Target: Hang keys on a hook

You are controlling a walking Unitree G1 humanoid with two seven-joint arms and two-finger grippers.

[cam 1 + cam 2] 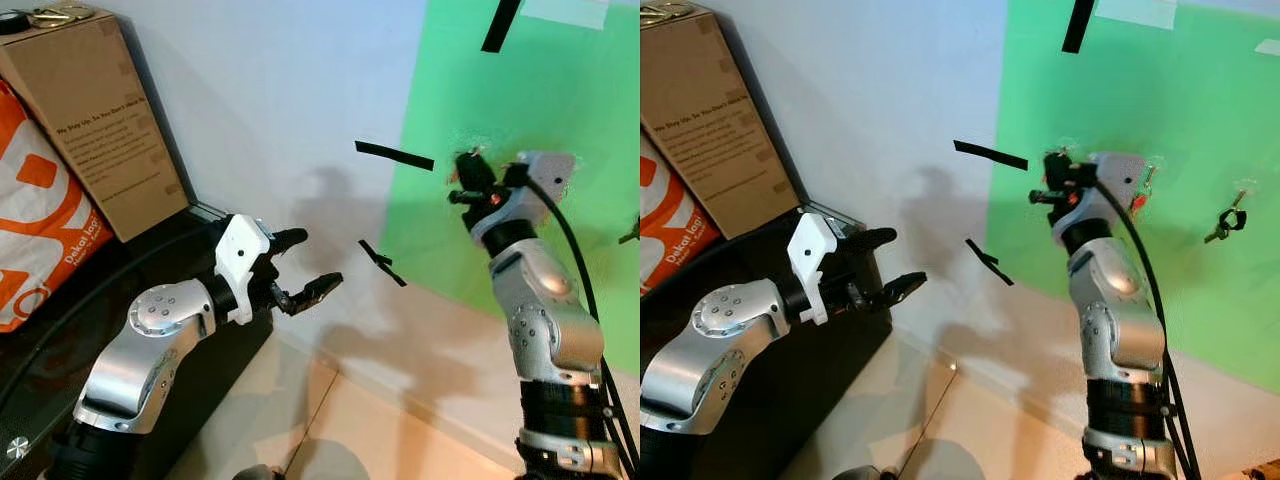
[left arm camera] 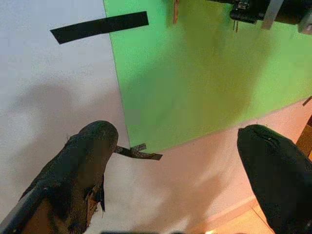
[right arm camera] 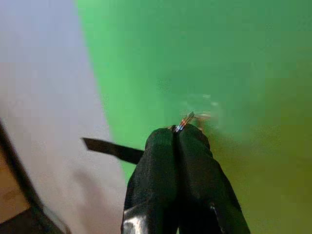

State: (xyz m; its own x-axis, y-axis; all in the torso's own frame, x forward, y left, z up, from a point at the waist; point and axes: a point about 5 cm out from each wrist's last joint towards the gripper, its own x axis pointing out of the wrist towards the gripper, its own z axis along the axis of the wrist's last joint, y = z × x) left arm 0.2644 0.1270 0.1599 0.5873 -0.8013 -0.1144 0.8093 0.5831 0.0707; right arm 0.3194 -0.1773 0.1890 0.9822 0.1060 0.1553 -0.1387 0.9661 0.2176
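Note:
My right gripper [image 1: 466, 167] is raised against the green panel [image 1: 560, 90] on the wall. Its fingers [image 3: 168, 161] are shut on a thin metal piece of the keys [image 3: 184, 122], which pokes out at the tips. A small clear hook [image 3: 204, 115] sits blurred on the panel just beyond the tips; whether the keys touch it I cannot tell. My left gripper [image 1: 320, 258] hovers open and holds nothing, lower down, in front of the white wall.
A dark set of keys [image 1: 1225, 222] hangs on another hook further right on the panel. Black tape strips [image 1: 394, 155] mark the wall. A cardboard box [image 1: 95, 125] and an orange bag [image 1: 35, 225] stand on the black table [image 1: 60, 340] at left.

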